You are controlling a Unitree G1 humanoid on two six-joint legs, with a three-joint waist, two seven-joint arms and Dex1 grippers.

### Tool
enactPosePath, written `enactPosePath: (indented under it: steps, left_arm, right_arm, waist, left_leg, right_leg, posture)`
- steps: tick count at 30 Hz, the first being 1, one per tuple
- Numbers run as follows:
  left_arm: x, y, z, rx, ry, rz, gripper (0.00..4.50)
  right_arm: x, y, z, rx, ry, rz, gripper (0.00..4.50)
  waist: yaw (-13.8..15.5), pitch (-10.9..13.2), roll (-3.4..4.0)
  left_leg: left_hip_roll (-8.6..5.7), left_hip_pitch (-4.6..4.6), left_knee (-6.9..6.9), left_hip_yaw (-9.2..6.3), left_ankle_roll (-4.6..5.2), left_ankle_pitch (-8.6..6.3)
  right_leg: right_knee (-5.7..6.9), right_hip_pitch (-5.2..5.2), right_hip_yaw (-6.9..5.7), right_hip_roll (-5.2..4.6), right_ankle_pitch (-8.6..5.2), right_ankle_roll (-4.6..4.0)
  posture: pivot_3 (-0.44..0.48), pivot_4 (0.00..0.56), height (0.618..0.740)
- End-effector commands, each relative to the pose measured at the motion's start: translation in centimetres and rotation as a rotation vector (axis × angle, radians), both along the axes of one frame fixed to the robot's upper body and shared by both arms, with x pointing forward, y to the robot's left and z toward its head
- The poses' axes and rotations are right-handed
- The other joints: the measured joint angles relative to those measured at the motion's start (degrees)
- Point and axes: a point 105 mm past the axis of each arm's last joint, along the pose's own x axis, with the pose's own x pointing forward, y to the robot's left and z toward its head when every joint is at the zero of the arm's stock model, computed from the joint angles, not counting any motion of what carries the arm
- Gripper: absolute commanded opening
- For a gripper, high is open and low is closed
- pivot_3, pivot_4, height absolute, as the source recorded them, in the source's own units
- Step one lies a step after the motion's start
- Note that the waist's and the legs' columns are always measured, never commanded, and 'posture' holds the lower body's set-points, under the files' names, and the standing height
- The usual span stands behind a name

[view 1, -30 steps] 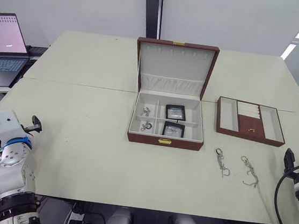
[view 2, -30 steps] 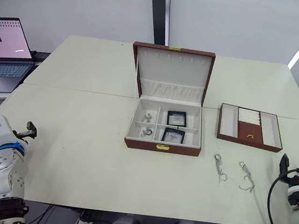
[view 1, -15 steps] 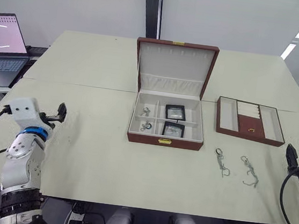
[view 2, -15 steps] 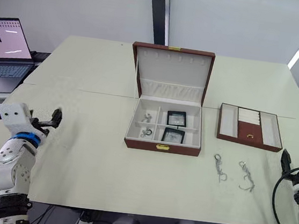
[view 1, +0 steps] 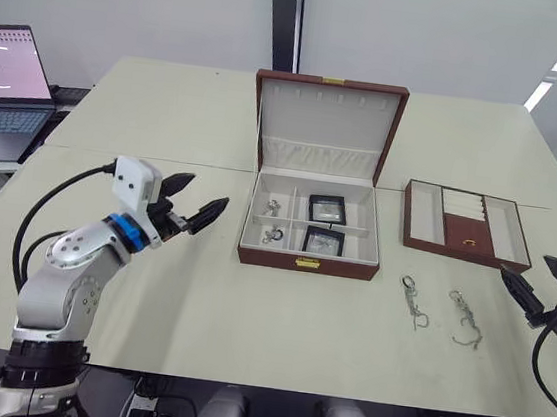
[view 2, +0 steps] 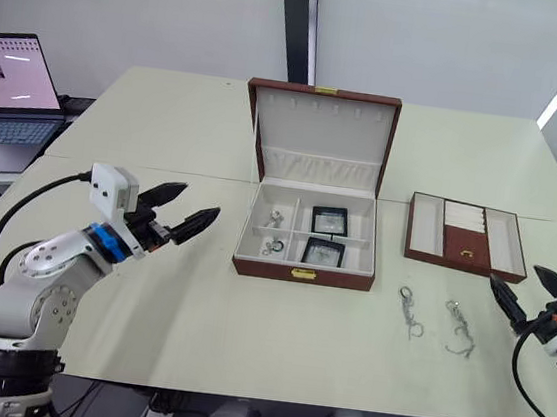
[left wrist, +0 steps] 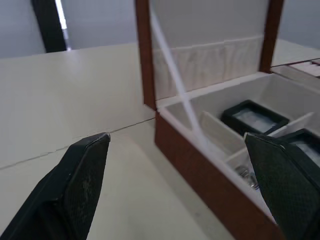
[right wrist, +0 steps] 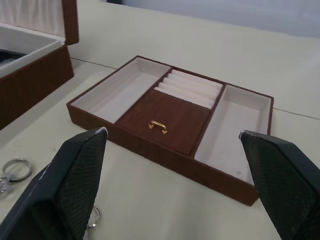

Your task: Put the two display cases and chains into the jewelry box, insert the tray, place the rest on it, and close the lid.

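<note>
The brown jewelry box [view 1: 307,263] stands open mid-table, its lid [view 1: 327,118] upright. Two black display cases [view 1: 326,208] [view 1: 323,241] lie in its right compartments. Small chains [view 1: 272,234] lie in its left compartments. To the right of the box sits the brown tray [view 1: 417,243] with a gold handle [right wrist: 157,125]. Two more chains [view 1: 412,301] [view 1: 464,318] lie on the table in front of the tray. My left gripper [view 1: 207,190] hovers open left of the box, pointing at it. At the table's right edge my right gripper [view 1: 528,269] is open, aimed toward the tray.
An open laptop [view 1: 7,77] sits on a side surface at the far left. The cream table [view 1: 149,284] has bare room in front of and left of the box. A seam [view 1: 143,157] runs across the table behind the left gripper.
My left arm has swung up from the table's left edge toward the box. My right gripper has tilted forward over the table's right edge.
</note>
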Motion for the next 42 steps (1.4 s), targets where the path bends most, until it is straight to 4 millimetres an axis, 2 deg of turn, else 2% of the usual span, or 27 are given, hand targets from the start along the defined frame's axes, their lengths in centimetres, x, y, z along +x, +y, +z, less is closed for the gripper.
enactPosePath:
  steps: [1,5,11,15,21,24,27,33,42]
  left_arm:
    - [-0.8,-2.1,1.4,0.026,-0.046,-0.142,4.46]
    - [-2.1,-4.6,1.4,0.064,-0.038,-0.313,4.46]
    - [-3.3,-7.4,1.1,0.109,-0.044,-0.473,4.46]
    - [-3.9,-7.8,0.9,0.133,-0.05,-0.504,4.46]
    - [-5.4,-7.8,-0.8,0.168,-0.012,-0.537,4.46]
    - [-5.4,-8.2,-1.0,0.161,-0.02,-0.538,4.46]
    - [-5.0,-9.5,-0.4,0.118,-0.059,-0.54,4.46]
    - [-4.6,-12.3,-0.3,0.062,-0.083,-0.543,4.46]
    - [-3.4,-12.8,0.1,0.036,-0.136,-0.454,4.46]
  right_arm:
    - [-0.2,1.6,1.5,-0.014,-0.018,0.077,4.5]
    - [-0.1,3.0,1.7,-0.057,0.035,0.167,4.5]
    - [0.8,2.8,1.8,-0.186,0.12,0.254,4.5]
    - [1.4,1.8,2.4,-0.261,0.145,0.275,4.5]
    - [1.6,1.6,2.7,-0.287,0.157,0.302,4.5]
    - [2.1,0.9,2.1,-0.336,0.19,0.298,4.5]
    - [2.9,-0.6,2.2,-0.358,0.231,0.266,4.5]
    - [4.5,-1.8,1.4,-0.431,0.306,0.267,4.5]
    - [6.7,-2.8,-0.1,-0.523,0.371,0.262,4.5]
  waist:
    - [-0.06,0.0,0.0]
    - [-0.06,0.01,0.0]
    - [-0.04,0.02,-0.01]
    - [-0.07,0.03,-0.03]
    - [-0.03,0.03,-0.03]
    - [-0.02,0.04,-0.04]
    - [0.02,0.04,-0.02]
    - [-0.03,0.05,-0.02]
    - [-0.2,0.04,0.04]
  left_leg:
    - [0.01,-0.01,0.0,0.01,0.0,0.0]
    - [0.03,-0.03,0.0,0.01,0.0,0.0]
    - [0.0,-0.02,0.02,0.01,0.0,0.0]
    - [-0.01,-0.02,0.02,0.02,0.01,0.0]
    - [0.08,-0.03,0.02,0.01,0.01,0.0]
    - [0.08,-0.03,0.08,0.01,0.01,-0.01]
    - [0.06,-0.03,0.08,0.03,0.01,-0.01]
    - [0.03,-0.06,0.07,0.03,0.01,0.0]
    - [0.03,-0.03,0.08,0.09,-0.01,0.01]
  right_leg:
    - [-0.01,-0.01,0.0,0.01,0.0,0.0]
    - [-0.02,-0.02,0.03,0.0,0.0,0.0]
    - [-0.02,0.0,0.0,0.02,0.0,0.0]
    - [-0.03,0.0,0.01,0.01,0.0,0.0]
    - [-0.03,-0.01,0.02,0.01,0.0,0.0]
    - [-0.03,0.01,0.02,-0.01,0.0,0.01]
    - [-0.03,0.01,0.03,-0.03,0.01,0.01]
    - [-0.06,-0.01,0.01,-0.02,0.01,0.01]
    - [-0.04,-0.04,0.05,-0.02,0.01,0.01]
  posture:
    - [0.0,0.15,0.74]
    - [0.0,0.15,0.74]
    - [0.0,0.15,0.74]
    - [0.0,0.15,0.74]
    - [0.0,0.15,0.74]
    - [0.0,0.15,0.74]
    - [0.0,0.15,0.74]
    - [0.0,0.15,0.74]
    - [0.0,0.15,0.74]
